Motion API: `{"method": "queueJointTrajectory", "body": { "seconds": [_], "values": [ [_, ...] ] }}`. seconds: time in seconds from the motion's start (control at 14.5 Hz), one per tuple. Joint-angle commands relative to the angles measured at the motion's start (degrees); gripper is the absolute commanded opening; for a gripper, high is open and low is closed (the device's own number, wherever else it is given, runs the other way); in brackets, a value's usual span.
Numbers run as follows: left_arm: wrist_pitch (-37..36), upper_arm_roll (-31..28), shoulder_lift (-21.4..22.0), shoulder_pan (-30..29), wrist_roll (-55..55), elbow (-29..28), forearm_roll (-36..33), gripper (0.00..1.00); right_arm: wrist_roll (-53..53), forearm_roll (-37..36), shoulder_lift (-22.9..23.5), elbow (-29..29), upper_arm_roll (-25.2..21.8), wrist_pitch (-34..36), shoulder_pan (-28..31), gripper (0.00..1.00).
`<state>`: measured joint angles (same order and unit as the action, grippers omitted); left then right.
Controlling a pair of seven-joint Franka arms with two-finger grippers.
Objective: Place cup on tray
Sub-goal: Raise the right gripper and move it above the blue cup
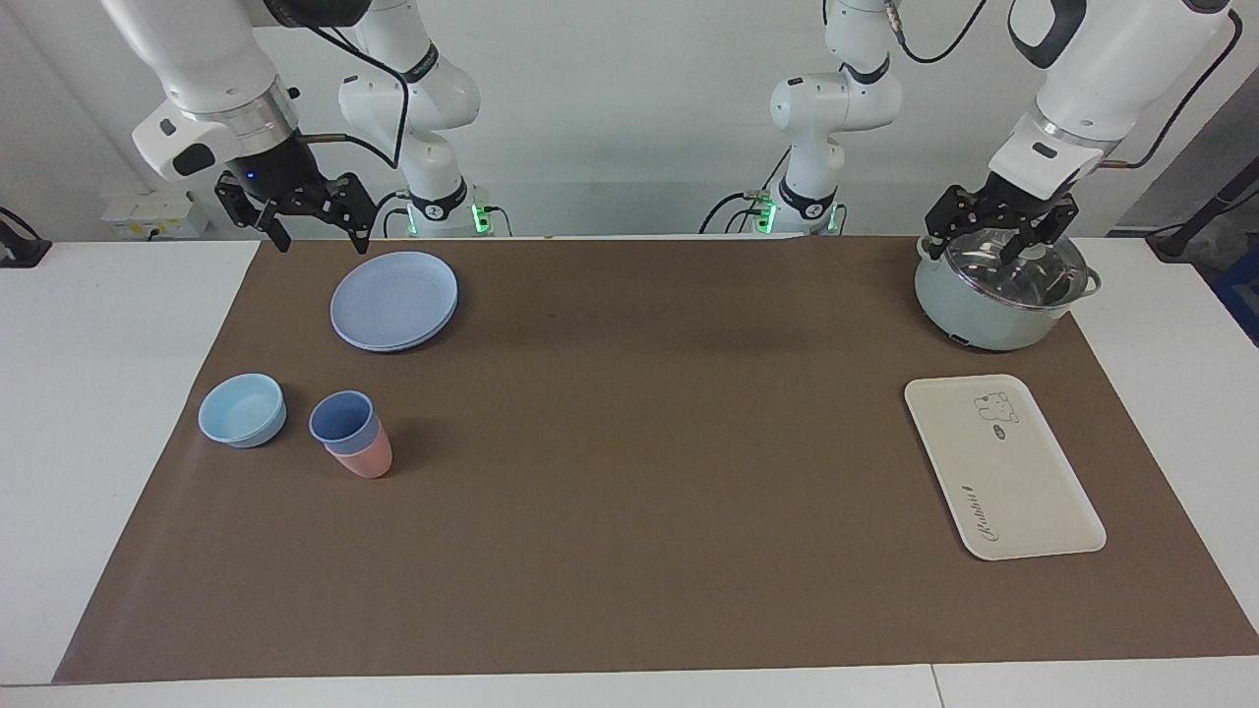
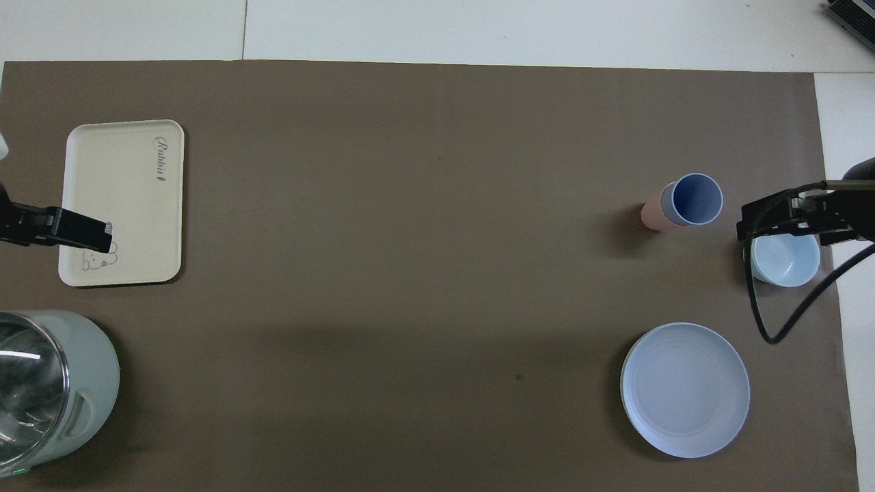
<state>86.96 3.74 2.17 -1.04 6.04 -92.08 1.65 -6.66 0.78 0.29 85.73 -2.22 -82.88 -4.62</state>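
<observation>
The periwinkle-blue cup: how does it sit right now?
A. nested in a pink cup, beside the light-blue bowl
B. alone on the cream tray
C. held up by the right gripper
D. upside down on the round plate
A. The cup sits inside the pink cup, beside the light-blue bowl at the right arm's end of the table; the tray holds nothing, and the right gripper is up in the air with nothing in it.

The scene is seen from two high cameras half a turn apart. In the facing view the surface [image 1: 629, 551] is looked at from across, with both arm bases at the top and the whole brown mat taken in from a moderate distance. In the overhead view the mat [image 2: 410, 205] is looked down on steeply from the robots' end. The mat is shared by both.
</observation>
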Motion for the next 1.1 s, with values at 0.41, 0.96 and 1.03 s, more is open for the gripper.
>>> {"method": "queueJointTrajectory", "body": {
  "seconds": [0.41, 0.96, 1.03],
  "values": [
    [1.20, 0.30, 1.61, 0.34, -0.50, -2.23, -2.97, 1.00, 0.87, 0.45, -1.70, 1.89, 0.28, -1.49, 0.83, 1.00],
    [1.72, 0.39, 1.61, -0.36, -0.41, -2.32, -2.79, 1.00, -23.72, 3.26, 3.21, 2.25, -0.15, -10.36, 8.48, 0.96],
    [1.72, 0.39, 1.61, -0.28, -0.41, -2.32, -2.79, 1.00, -26.10, 3.87, 4.44, 2.07, -0.15, -11.68, 9.62, 0.96]
  ]
}}
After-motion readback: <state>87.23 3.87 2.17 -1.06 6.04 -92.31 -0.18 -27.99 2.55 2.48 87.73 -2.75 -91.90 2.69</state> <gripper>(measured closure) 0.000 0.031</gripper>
